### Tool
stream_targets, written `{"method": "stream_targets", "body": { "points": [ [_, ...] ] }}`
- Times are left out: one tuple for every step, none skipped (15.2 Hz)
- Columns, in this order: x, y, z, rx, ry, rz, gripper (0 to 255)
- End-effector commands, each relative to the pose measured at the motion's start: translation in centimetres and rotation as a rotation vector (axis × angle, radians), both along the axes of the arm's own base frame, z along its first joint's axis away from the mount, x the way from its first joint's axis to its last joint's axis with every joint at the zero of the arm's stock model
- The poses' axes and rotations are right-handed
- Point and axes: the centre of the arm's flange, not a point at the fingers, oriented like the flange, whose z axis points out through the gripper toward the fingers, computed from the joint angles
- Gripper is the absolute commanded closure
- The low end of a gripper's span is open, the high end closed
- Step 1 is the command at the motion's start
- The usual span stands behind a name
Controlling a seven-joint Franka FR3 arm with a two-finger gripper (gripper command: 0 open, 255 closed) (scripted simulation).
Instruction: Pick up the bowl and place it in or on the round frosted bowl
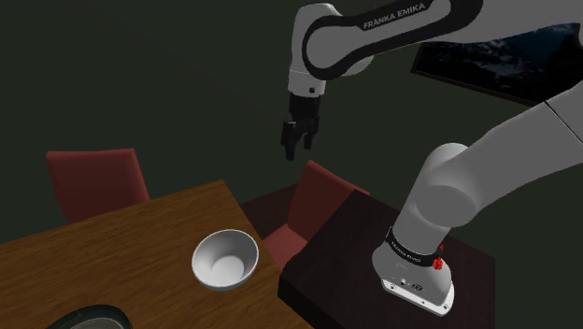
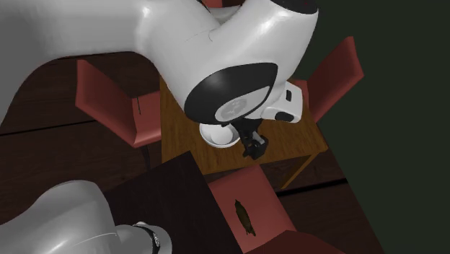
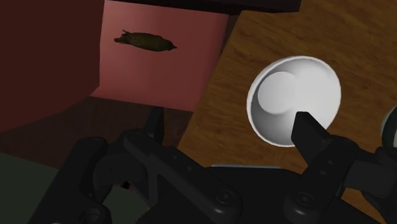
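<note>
Dimly lit: wooden table (image 1: 140, 238), white bowl (image 1: 225, 261), red chairs (image 1: 98, 182) beside.

The bowl (image 1: 225, 260) on the table (image 1: 112, 238) is plain white. The table is brown with wood lines. The 2 chairs by the table, far chair (image 1: 97, 182) and near chair (image 1: 313, 210), are red. The near chair has a dark greenish blotch (image 3: 145, 41). The gripper (image 1: 297, 150) is black.

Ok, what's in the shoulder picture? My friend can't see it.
A white bowl sits on a wooden table. The arm's black gripper hangs open in the air, higher up and further right. Two red chairs stand beside the table.
</note>
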Motion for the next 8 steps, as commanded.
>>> {"method": "stream_targets", "body": {
  "points": [
    [1.1, 1.2, -2.4, 0.000, 0.001, -0.002, 0],
    [1.5, 1.8, -3.5, -0.001, 0.002, -0.003, 0],
    [2.0, 2.3, -4.6, -0.001, 0.004, -0.003, 0],
    [2.4, 2.9, -5.8, -0.001, 0.006, -0.004, 0],
    [2.8, 3.4, -6.9, -0.001, 0.007, -0.005, 0],
    [3.3, 3.9, -8.0, -0.002, 0.009, -0.005, 0],
    [3.7, 4.5, -9.2, -0.002, 0.010, -0.006, 0],
    [4.1, 5.0, -10.3, -0.002, 0.012, -0.006, 0]
  ]
}}
